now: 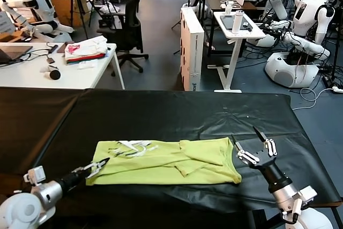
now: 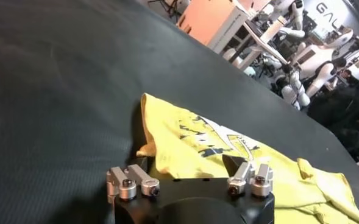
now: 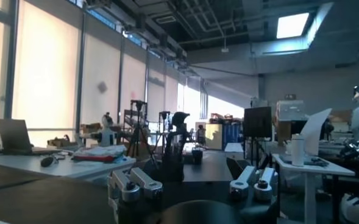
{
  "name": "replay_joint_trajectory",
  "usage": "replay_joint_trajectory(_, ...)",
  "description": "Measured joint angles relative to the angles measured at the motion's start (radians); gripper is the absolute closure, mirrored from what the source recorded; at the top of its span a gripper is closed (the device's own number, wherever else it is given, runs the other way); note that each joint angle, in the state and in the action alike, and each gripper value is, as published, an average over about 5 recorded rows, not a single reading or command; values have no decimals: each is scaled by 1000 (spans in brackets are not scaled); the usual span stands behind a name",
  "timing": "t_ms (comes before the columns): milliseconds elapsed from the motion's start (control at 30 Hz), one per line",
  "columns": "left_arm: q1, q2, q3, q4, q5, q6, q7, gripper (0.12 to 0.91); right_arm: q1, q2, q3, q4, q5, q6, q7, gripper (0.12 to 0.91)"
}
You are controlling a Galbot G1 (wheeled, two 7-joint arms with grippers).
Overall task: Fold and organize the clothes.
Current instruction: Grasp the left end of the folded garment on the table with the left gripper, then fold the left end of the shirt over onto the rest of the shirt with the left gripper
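In the head view, the light yellow-green short-sleeved cotton T-shirt [image 1: 169, 162] lies partly folded into a long band across the lower middle of the frame, on the black cloth-covered worktop [image 1: 161, 113]. Its pale printed graphic shows toward its left end. The left tool [image 1: 98, 168] sits at the lower left of the frame, its fingertips right at the shirt's left corner. Its jaws stand wide open. The right tool [image 1: 256, 144] hangs at the lower right, just beside the shirt's right edge, jaws spread wide and holding nothing. A stack of white, pink and red folded clothes [image 1: 84, 52] rests on a white desk [image 1: 102, 76] at the upper left, well apart.

In the left wrist view, the left tool's fingers [image 2: 132, 181] frame the shirt's near corner in the lower middle of the frame. The fabric lies between them, but no firm pinch is visible.

In the right wrist view, the right tool's fingers [image 3: 133, 182] stand apart at the bottom of the frame, pointing out at the room; the shirt is not in sight.

The step in hand looks like taking the shirt's left end. Next, the left tool likely needs to close on its edge.
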Motion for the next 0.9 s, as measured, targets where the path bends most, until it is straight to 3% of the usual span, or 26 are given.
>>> replay_joint_trajectory(133, 2, 0, 0, 0, 2, 1, -5, 443, 3, 4, -5, 0, -7, -1, 1, 118)
replay_joint_trajectory(300, 6, -1, 0, -7, 6, 7, -6, 765, 4, 10, -6, 0, -15, -2, 3, 118)
replay_joint_trajectory(367, 6, -1, -2, -12, 13, 8, -9, 838, 6, 13, -7, -1, -17, -3, 3, 118)
replay_joint_trajectory(533, 9, 0, -24, -36, 79, 8, -35, 847, 15, 24, -16, -9, -26, -4, 6, 118)
replay_joint_trajectory(700, 11, 18, -68, -74, 204, 6, -69, 850, 27, 34, -31, -19, -37, -5, 16, 118)
replay_joint_trajectory(900, 32, 43, -144, -107, 347, 5, -86, 850, 38, 41, -42, -26, -50, -18, 41, 118)
